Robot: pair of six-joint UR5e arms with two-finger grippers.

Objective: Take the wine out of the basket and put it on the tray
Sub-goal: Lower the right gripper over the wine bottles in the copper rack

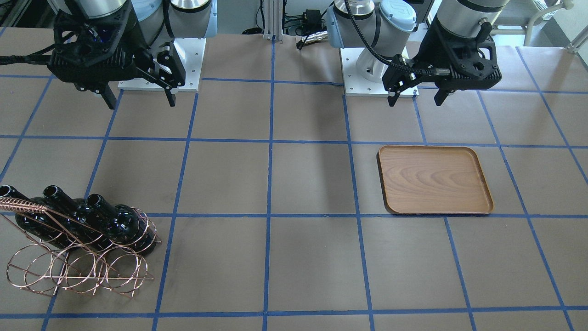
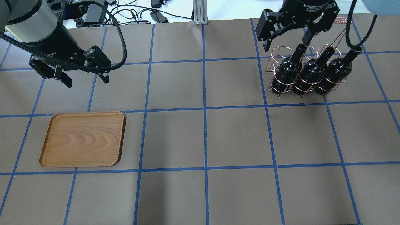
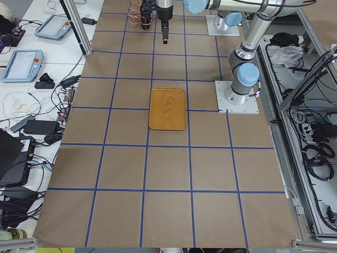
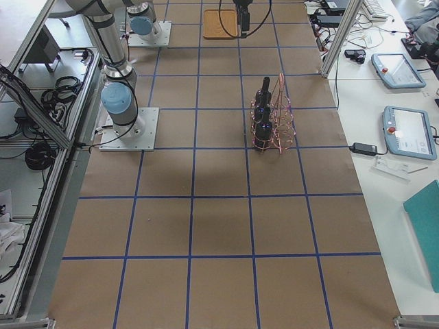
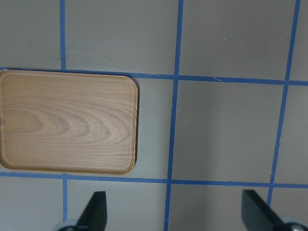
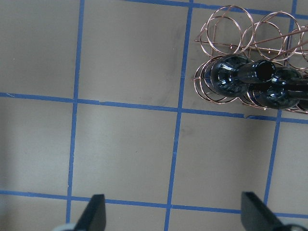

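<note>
Three near-black wine bottles (image 2: 312, 73) lie side by side in the copper wire basket (image 2: 341, 20) at the table's far right in the overhead view. In the front-facing view they are at lower left, bottles (image 1: 115, 223) and basket (image 1: 23, 204). The wooden tray (image 2: 82, 139) lies bare on the left, also in the left wrist view (image 5: 67, 122). My right gripper (image 2: 285, 46) is open and empty, raised beside the basket; its wrist view shows a bottle (image 6: 236, 77) and the basket (image 6: 240, 42). My left gripper (image 2: 86, 80) is open and empty, raised behind the tray.
The table is brown paper with a grid of blue tape lines. The arm bases (image 1: 158, 64) stand on white plates at the robot's edge. Cables and an aluminium post (image 2: 198, 12) lie past the far edge. An operator desk with tablets (image 4: 394, 68) runs along one side of the table.
</note>
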